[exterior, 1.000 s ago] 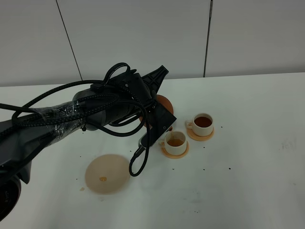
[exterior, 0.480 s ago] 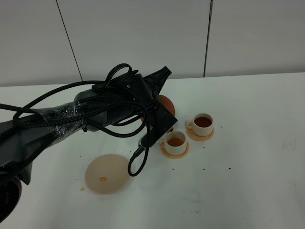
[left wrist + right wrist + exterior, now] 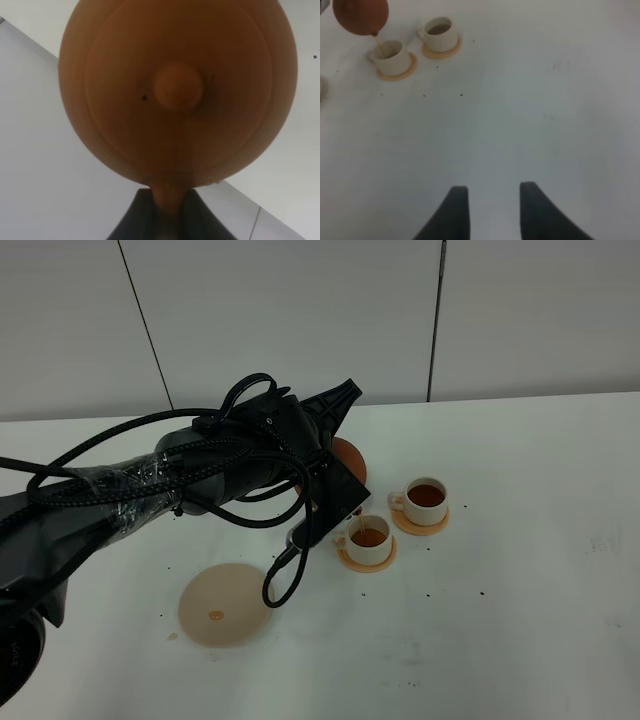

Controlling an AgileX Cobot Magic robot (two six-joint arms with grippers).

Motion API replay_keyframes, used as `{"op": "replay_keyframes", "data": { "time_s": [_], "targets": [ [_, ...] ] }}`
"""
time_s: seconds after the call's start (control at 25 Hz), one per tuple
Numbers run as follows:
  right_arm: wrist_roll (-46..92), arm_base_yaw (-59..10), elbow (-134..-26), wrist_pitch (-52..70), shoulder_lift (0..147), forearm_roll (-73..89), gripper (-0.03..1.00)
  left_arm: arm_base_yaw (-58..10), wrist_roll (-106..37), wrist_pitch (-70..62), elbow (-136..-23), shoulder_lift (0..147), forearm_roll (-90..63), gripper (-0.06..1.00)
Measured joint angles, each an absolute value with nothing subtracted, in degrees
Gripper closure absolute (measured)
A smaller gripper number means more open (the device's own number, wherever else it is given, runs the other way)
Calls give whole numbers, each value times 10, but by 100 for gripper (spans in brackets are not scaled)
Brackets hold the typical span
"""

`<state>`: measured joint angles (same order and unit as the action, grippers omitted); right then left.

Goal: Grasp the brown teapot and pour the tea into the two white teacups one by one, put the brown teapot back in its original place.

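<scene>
Now gripping brown teapot (image 3: 177, 90) w/ L tool (image 3: 167, 212), dark fingers (image 3: 135, 215) clenched either side of its loop handle. Holding it tipped in air above white desk (image 3: 520, 620), knobbed lid facing L wrist cam, just far-left of near-left teacup (image 3: 369, 538). Mostly hidden behind L arm in high view, only an orange bulge showing. Pouring thin stream of tea (image 3: 379, 41) from spout down into that teacup, per R wrist view. Near-left teacup partly filled w/ reddish-brown liquid, sitting on near-left saucer (image 3: 367, 560), orange-tan. Far-right teacup (image 3: 426, 500) near it but not touching, on far-right saucer (image 3: 421, 526), holding darker liquid. Pale beige round mat (image 3: 226, 605) lying on desk near-left of both cups, well apart from teapot, w/ small orange spot (image 3: 216, 615) toward its near-left edge. Few dark specks (image 3: 482, 592) scattered on desk around cups & mat. R tool (image 3: 492, 200) released, fingers spread apart, hanging over desk on right side, well apart from cups.
</scene>
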<state>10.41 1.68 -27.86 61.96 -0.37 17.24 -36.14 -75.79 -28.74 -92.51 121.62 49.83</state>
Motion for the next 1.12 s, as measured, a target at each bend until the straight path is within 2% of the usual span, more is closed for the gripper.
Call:
{"op": "replay_keyframes", "data": {
  "time_s": [1.12],
  "targets": [
    [104,17,-279,620,-4,172,72,-361,-808,-267,-925,1216,501,77]
  ]
}}
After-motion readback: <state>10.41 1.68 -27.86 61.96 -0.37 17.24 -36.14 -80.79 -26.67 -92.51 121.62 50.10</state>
